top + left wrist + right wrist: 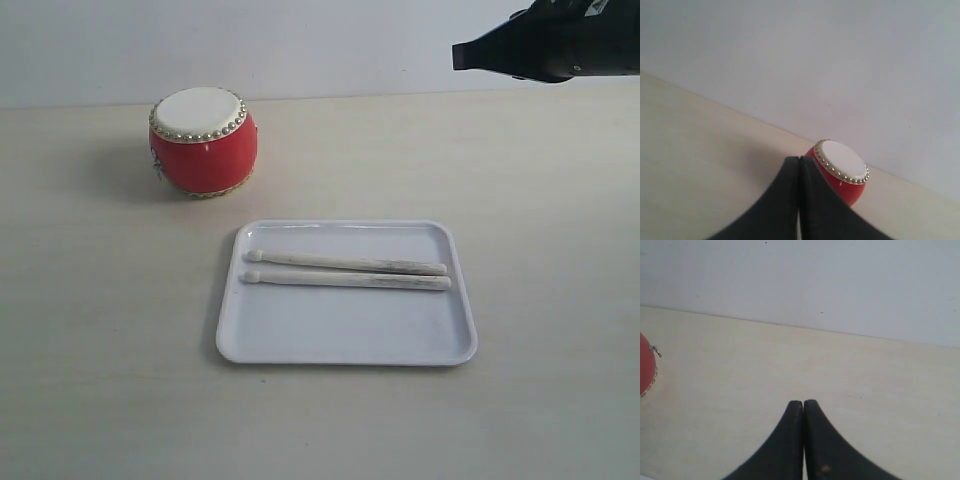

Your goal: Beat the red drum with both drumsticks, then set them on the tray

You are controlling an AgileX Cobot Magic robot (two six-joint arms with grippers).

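A white tray [345, 340] lies at the lower centre of the exterior frame on a pale table [90, 350]. Two drumsticks [345, 280] lie side by side across the tray, close together, with their rounded tips pointing left. The red drum [204, 145] stands upright in the upper left, well apart from the tray. The right gripper [458, 55] is a dark shape in the upper right corner, clenched and empty. The left gripper [798, 160] appears only in its wrist view, its jaws pressed together on nothing, with the drum beyond them.

setting: lab-like bench | cues: bare pale tabletop [100, 400], plain white wall [300, 40]
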